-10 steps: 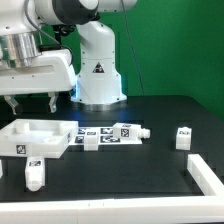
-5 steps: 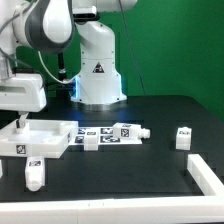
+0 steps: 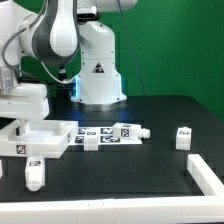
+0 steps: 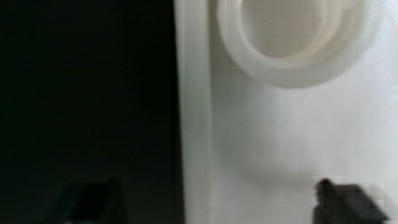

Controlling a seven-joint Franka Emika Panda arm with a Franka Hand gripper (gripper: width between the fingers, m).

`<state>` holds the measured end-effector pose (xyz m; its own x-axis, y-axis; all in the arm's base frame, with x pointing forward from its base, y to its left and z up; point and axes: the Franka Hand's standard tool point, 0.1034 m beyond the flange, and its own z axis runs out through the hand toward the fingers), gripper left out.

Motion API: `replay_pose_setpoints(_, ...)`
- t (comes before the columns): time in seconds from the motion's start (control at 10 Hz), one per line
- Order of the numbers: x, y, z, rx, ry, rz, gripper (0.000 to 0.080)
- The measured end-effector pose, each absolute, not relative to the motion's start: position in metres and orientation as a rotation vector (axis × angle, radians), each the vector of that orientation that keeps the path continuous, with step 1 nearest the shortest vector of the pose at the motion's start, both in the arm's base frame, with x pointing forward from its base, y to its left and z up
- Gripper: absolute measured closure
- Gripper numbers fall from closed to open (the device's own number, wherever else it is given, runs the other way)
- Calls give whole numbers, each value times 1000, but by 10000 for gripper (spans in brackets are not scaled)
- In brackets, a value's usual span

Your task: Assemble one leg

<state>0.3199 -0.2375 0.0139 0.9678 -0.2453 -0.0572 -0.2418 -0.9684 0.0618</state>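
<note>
The gripper (image 4: pixel 212 198) hangs low over the white tabletop panel (image 3: pixel 40 138) at the exterior view's left end of the black surface (image 3: pixel 150 165). Its jaws are released and spread wide. In the wrist view one fingertip is over the dark surface and the other over the panel, whose edge runs between them, close to a round hole (image 4: pixel 294 40). The near leg (image 3: pixel 35 175) stands just beside the panel, toward the camera. The right-hand leg (image 3: pixel 183 137) is well apart at the exterior view's right. The marker board (image 3: pixel 110 133) lies next to the panel.

On the bench (image 3: pixel 120 175) are counted one white tabletop (image 3: pixel 35 140), one marker board (image 3: pixel 108 134), four short tagged legs (image 3: pixel 35 174) (image 3: pixel 183 137) and one white bar (image 3: pixel 206 173).
</note>
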Motion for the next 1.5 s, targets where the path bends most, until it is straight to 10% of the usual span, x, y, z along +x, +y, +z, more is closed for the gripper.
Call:
replay_pose_setpoints(0.5, 320, -237, 14, 3063, -379, -99, 744)
replay_pose_setpoints(1.2, 408, -174, 102, 3227, -370, -105, 744)
replay_pose_setpoints(1.5, 465, -148, 101, 3206, -309, -83, 744)
